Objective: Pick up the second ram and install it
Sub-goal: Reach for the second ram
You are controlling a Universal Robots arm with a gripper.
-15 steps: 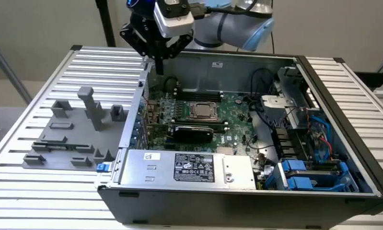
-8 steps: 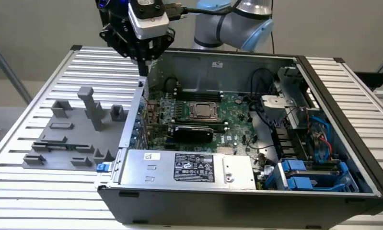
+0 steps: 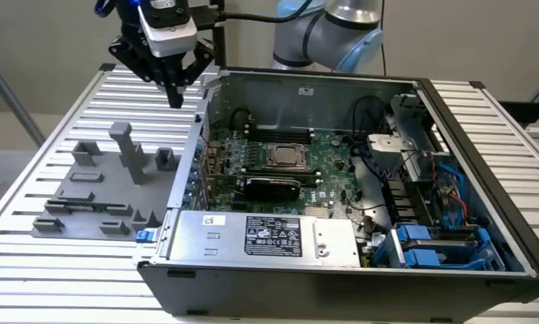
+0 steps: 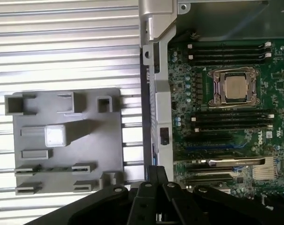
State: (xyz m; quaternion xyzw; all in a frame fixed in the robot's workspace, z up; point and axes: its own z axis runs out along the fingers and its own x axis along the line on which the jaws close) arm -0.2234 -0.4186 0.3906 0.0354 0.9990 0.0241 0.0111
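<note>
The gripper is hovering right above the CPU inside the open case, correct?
No. In the exterior view the gripper hovers beside the open case, by its side wall toward the slatted table, well away from the CPU.

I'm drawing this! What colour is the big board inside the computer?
The motherboard is green, clearest in the wrist view.

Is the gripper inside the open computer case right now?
No, in the exterior view the gripper hangs above the slatted table, outside the computer case.
</note>
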